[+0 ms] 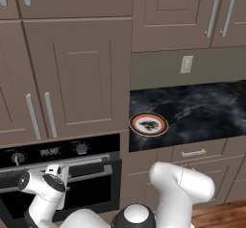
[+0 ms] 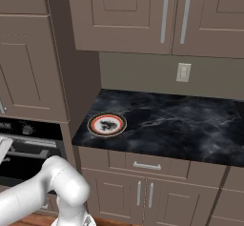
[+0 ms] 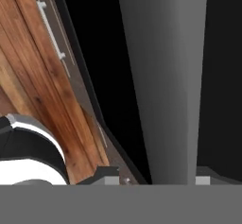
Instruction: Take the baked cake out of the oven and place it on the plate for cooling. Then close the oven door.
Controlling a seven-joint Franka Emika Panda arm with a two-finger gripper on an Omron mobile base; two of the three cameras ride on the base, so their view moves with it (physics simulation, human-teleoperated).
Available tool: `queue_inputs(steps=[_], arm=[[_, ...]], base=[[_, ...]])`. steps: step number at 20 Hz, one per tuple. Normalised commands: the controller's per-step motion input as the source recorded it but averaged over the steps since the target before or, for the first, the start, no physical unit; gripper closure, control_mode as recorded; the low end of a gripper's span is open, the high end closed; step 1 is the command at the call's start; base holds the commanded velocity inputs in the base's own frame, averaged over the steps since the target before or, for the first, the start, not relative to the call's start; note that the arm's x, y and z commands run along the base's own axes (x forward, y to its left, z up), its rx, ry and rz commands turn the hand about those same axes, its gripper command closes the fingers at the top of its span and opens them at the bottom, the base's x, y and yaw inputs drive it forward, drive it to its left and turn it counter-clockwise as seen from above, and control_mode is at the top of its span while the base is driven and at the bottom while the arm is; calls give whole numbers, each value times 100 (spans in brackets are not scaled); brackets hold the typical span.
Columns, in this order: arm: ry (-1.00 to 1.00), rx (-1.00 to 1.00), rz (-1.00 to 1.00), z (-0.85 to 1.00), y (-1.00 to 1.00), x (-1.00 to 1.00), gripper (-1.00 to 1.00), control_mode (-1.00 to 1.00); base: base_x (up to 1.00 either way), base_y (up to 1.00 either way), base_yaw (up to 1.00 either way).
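Hand view shows my arm bent low at the black oven door (image 1: 72, 183), my fingers (image 3: 156, 176) straddling its long silver bar handle (image 3: 165, 76), half-spread.

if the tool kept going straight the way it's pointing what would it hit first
Most likely the oven door's silver bar handle, which runs up between the tool's fingertips. How close it sits is unclear; the black door glass lies behind it.

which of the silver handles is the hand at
The long horizontal bar on the black oven door, below the two knobs. In the hand view it runs between the fingers. The cabinet and drawer handles are short, on brown fronts.
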Motion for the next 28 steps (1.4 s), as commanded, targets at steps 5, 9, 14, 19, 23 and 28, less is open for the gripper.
queue_inputs(steps=[5, 9, 14, 19, 23, 28], arm=[[12, -1, -13, -68, 43, -55, 100, -100], [7, -2, -12, -72, 44, -59, 100, -100], [5, -3, -11, -73, 45, -59, 100, -100], [8, 0, -11, -64, 43, -48, 100, -100], [9, 0, -10, -58, 44, -45, 100, -100], [9, 0, -10, -56, 46, -45, -100, -100]], base=[[0, 0, 0], [0, 0, 0], [0, 0, 0], [0, 0, 0], [0, 0, 0], [0, 0, 0]])
